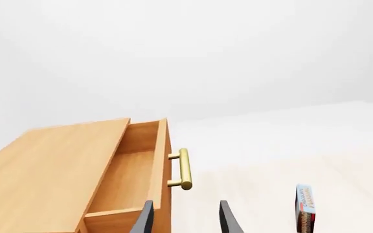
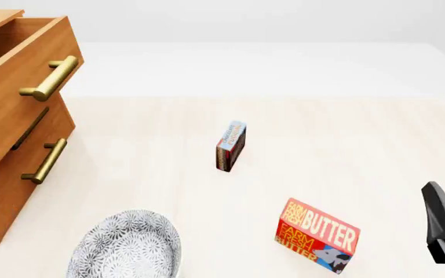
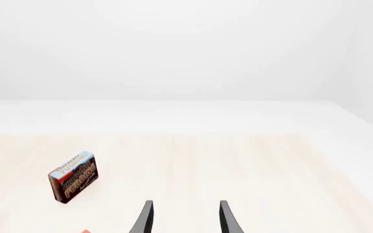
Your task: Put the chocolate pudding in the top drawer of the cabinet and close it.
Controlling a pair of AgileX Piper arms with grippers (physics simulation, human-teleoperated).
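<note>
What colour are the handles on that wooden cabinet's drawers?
Shiny brass-gold, both the top drawer's handle and the lower handle; the front view shows them best.

Pale table [image 2: 346,133]: cabinet [image 2: 6,174], chocolate pudding [image 2: 230,146], butter box [image 2: 317,236], seemingly a bowl [image 2: 126,246]

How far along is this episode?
Done: the top drawer of the cabinet is pulled open. In hand: nothing; both the left gripper and the right gripper are open and empty. Left: the pudding stands on the table, to be picked up, put in, and the drawer closed.
</note>
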